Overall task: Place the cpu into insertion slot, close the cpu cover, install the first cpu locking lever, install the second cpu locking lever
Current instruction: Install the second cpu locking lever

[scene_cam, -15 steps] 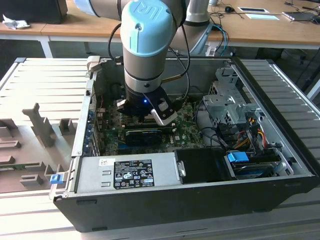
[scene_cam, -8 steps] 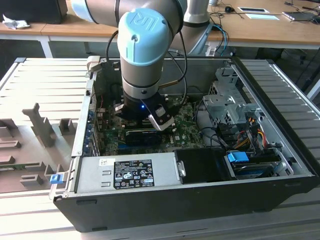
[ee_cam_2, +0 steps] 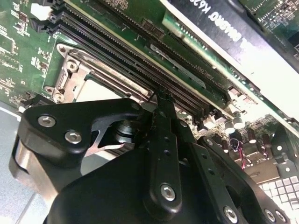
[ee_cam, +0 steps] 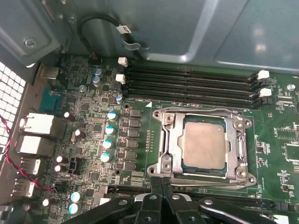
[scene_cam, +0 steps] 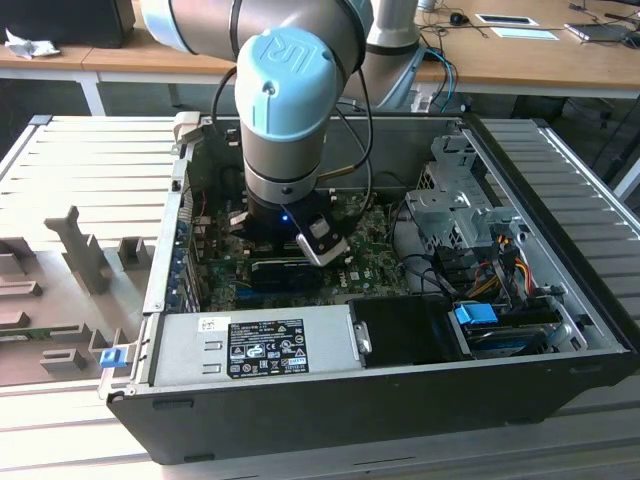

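Observation:
The cpu [ee_cam: 204,144] lies flat in the insertion slot [ee_cam: 164,164] on the green motherboard, its silver-grey face up. The cpu cover [ee_cam: 204,113] is down over it, framing the chip through its square window. My gripper [ee_cam: 161,181] is shut, its two black fingers pressed together with the tips at the socket's edge, right beside a bank of memory slots. In the second wrist view the fingers [ee_cam_2: 163,122] reach down right beside the cover [ee_cam_2: 96,70] and the cpu [ee_cam_2: 96,89]. In the exterior view the arm's wrist [scene_cam: 285,120] hangs over the open computer case.
Black memory slots [ee_cam: 191,84] run along two opposite sides of the socket, and capacitors [ee_cam: 110,130] stand beside it. A long black graphics card [ee_cam_2: 243,28] lies past the memory slots. The power supply [scene_cam: 250,345], drive cage [scene_cam: 460,210] and case walls [scene_cam: 400,400] hem in the board.

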`<state>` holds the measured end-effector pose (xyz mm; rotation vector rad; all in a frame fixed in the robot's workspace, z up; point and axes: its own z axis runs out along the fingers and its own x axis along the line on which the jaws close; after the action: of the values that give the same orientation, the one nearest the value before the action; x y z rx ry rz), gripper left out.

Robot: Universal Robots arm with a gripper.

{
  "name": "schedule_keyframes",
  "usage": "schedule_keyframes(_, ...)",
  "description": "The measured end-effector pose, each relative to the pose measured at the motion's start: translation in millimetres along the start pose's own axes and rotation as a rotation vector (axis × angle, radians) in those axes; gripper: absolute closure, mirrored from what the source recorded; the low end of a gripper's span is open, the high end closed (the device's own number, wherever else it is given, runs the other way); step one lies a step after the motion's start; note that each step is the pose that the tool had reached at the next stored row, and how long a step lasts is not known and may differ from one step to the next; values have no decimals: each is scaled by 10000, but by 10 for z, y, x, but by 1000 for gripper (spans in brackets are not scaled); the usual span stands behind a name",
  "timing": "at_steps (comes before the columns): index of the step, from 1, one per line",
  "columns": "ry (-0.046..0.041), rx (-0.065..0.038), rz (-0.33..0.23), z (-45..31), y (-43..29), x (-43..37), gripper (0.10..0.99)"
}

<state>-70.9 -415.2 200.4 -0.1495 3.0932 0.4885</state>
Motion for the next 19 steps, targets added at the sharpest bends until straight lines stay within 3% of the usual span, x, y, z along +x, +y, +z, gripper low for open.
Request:
schedule_keyframes(7,-11,-126,-1,43,-1,20,980)
schedule_keyframes(16,-40,-422,-3,110,-1,34,980)
schedule_keyframes(18,-43,-424,-4,104,2,34,980)
schedule_keyframes(19,-48,-437,-6,61,18,33,980)
